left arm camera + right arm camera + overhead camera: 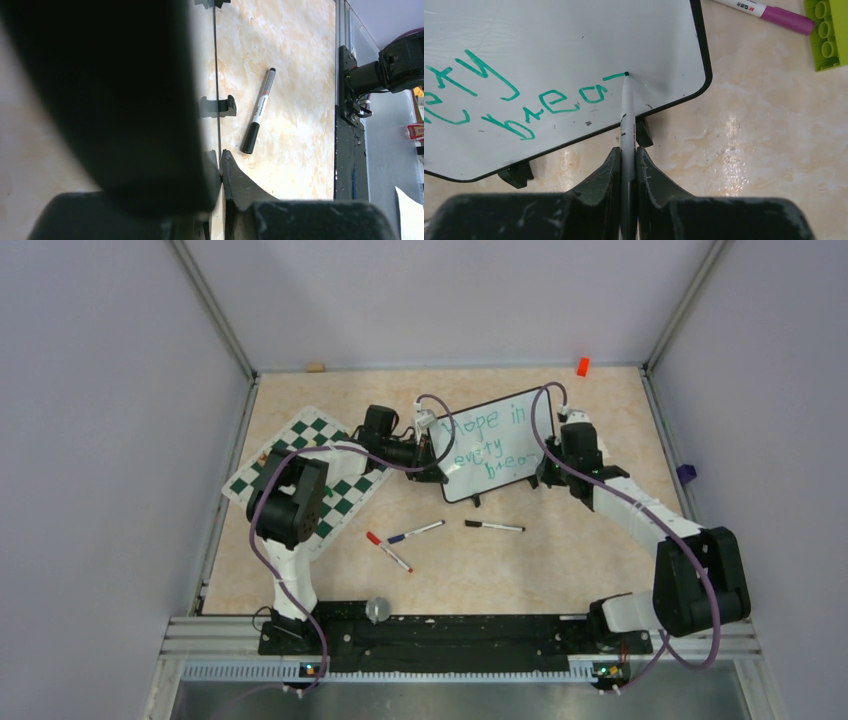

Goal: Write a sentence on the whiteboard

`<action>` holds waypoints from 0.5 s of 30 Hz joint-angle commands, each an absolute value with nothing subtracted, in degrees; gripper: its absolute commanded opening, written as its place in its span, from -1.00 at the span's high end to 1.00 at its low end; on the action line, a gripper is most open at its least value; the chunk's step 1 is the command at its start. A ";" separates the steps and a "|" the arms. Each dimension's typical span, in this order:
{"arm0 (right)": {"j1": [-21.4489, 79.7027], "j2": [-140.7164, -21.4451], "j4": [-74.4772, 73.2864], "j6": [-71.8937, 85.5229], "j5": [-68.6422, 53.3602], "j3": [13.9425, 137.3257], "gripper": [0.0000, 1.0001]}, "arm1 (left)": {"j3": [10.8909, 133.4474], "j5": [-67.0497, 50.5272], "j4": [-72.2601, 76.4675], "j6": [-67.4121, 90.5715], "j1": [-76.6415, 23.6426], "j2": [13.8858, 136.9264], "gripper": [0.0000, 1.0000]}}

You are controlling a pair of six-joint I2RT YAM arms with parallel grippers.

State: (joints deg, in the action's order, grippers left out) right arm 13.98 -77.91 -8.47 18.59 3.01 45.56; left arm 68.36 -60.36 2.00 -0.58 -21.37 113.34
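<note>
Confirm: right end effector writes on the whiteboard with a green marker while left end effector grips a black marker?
No. The left end effector grips the whiteboard's edge; the black marker lies loose on the table, per the left wrist view. The right end effector does hold the green marker to the board.

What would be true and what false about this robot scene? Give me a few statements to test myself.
1. The right gripper is shut on a marker whose tip touches the whiteboard. True.
2. The writing on the board is red. False: it is green.
3. The left gripper hangs open, away from the board. False: it is shut on the board's edge.
4. A black-capped marker lies loose on the table. True.
</note>
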 commanded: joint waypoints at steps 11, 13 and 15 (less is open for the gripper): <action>13.35 -71.22 -5.99 17.54 2.58 48.35 1.00 | 68.33 -59.94 0.26 -3.57 -22.50 113.03 1.00; 13.30 -72.65 -6.33 17.49 2.12 49.22 1.00 | 68.38 -59.89 0.26 -3.54 -22.49 113.07 1.00; 13.35 -73.79 -6.36 17.57 1.46 49.71 1.00 | 68.29 -59.94 0.26 -3.53 -22.51 113.08 1.00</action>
State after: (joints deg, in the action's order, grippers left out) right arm 13.98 -72.40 -7.73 18.09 2.72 46.35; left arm 68.36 -60.40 2.31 -0.64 -21.43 113.34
